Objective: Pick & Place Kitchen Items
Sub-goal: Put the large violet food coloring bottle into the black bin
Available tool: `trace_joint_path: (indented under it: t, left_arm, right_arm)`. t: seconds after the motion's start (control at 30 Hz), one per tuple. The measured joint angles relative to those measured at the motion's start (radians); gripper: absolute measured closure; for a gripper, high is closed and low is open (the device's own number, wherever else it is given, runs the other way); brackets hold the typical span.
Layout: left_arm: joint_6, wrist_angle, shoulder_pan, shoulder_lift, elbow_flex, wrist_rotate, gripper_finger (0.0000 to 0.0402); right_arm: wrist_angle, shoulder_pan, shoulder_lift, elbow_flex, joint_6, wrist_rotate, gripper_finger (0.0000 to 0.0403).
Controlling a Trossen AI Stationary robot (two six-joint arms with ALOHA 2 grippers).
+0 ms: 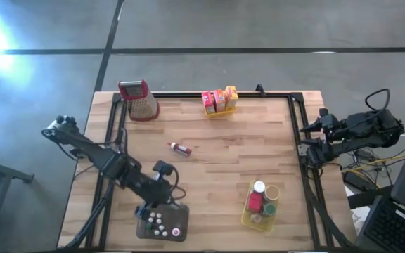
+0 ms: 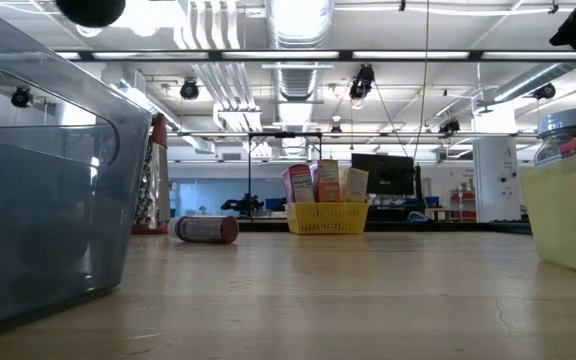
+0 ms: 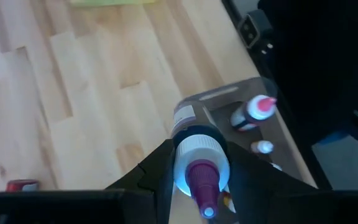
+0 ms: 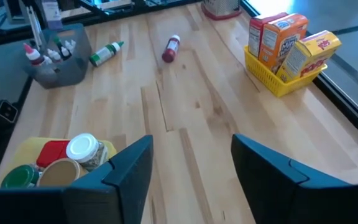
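Observation:
My left gripper (image 1: 159, 200) is shut on a small bottle (image 3: 188, 124) with a white cap and purple tip, just above the far rim of the grey tray (image 1: 185, 223). Several tiny bottles (image 3: 257, 112) stand in that tray. A red-capped bottle (image 1: 180, 148) lies on its side mid-table. In the right wrist view a green-tipped bottle (image 4: 106, 53) lies on its side beside the tray. My right gripper (image 4: 191, 174) waits open at the table's right edge (image 1: 306, 140), holding nothing. My left gripper pinches the bottle at its cap end (image 3: 194, 149), one finger (image 3: 157, 168) on each side. The fingers slant downward from the table's left. The purple tip points back at the wrist, and the body reaches forward past the fingertips. The bottle is lifted clear, over the tray's rim (image 3: 229, 93).
A yellow basket (image 1: 219, 111) with orange and yellow boxes stands at the far edge. A metal grater (image 1: 138, 100) stands at the far left. Another yellow basket (image 1: 248, 214) with jars sits near right. Bare wood lies between them.

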Motion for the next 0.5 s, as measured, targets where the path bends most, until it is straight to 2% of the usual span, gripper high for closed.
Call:
trace_joint_path:
  t: [0.23,0.5]
  left_arm:
    - [-0.017,-0.121,-0.08,0.135,0.133,-0.004,0.0275]
    - [-0.024,-0.303,-0.117,0.305,0.296,-0.005,0.0275]
  right_arm:
    - [0.0,0.0,-0.007,0.001,0.0,0.0,0.0201]
    - [0.0,0.0,-0.005,-0.003,0.0,0.0,0.0214]
